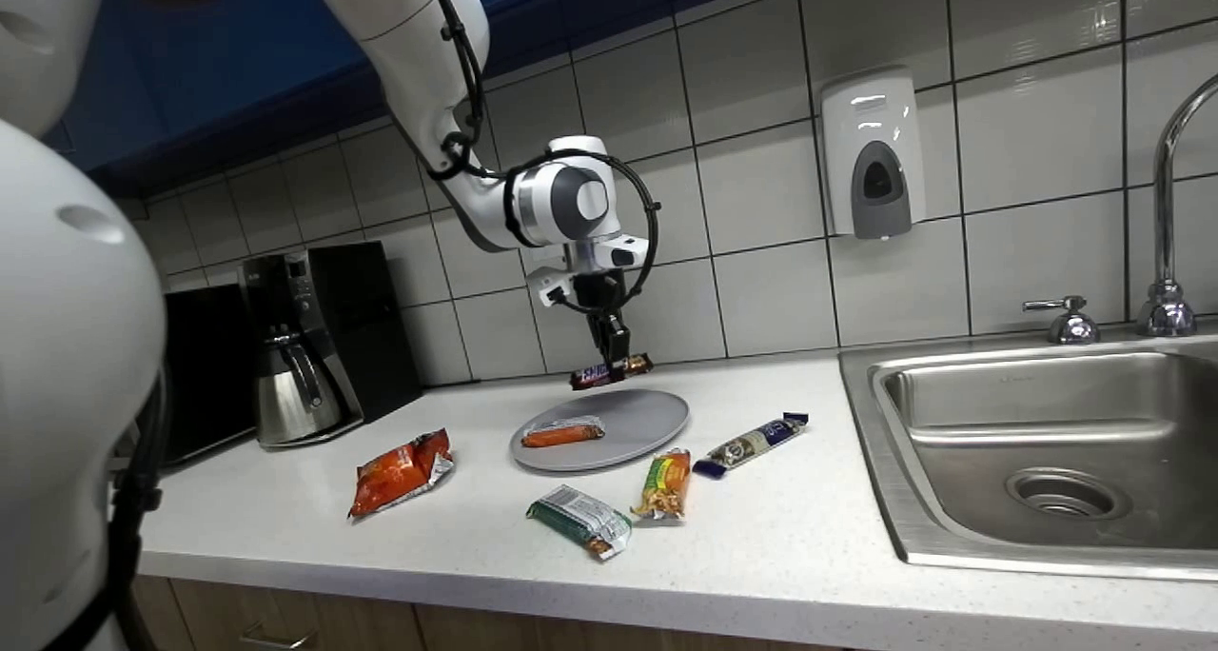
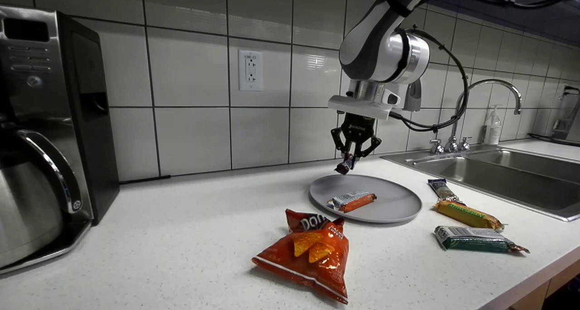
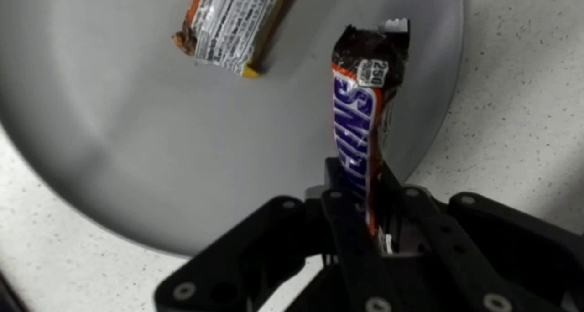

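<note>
Gripper (image 2: 348, 157) closed around a chocolate bar (image 3: 353, 120), unreleased, above the plate (image 2: 398, 204); one snack bar (image 2: 357, 203) already on it; three bars (image 2: 468, 215) and a chip bag (image 2: 312, 255) beside it.

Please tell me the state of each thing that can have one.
gripper, closed on the Snickers bar
Snickers bar, wrapped, held above the plate
plate, bearing the orange bar
orange bar, wrapped, lying flat
chip bag, puffed, no opening visible
green bar, wrapped, on the counter
yellow bar, wrapped, on the counter
blue-ended bar, wrapped, on the counter
carafe, seated in the coffee maker
faucet, no running water visible
outlet, nothing plugged in
</note>
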{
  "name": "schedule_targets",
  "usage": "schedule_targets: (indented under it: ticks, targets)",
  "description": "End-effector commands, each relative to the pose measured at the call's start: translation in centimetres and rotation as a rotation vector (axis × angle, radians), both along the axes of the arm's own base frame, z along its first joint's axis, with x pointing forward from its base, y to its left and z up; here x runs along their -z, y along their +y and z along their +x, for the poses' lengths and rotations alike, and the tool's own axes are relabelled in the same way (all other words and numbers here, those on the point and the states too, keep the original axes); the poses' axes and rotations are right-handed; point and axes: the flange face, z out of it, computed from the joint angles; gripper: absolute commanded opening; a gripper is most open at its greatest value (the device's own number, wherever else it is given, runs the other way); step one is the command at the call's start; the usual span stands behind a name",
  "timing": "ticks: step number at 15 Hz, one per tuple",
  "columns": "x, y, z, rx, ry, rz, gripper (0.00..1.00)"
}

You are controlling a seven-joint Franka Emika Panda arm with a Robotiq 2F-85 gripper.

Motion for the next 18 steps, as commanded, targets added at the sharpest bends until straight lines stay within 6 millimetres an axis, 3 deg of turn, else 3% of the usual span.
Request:
schedule_targets:
  ticks: [1, 9, 17, 18]
  targets:
    - [-0.2, 1.7, -1.1, 0.072, 0.032, -0.014, 0.05]
    - [1.1, 4.7, -2.5, 0.165, 0.081, -0.022, 0.05]
    - [1.4, 5.8, -3.2, 0.241, 0.103, -0.036, 0.05]
    - [1.4, 5.8, -3.3, 0.239, 0.108, -0.037, 0.44]
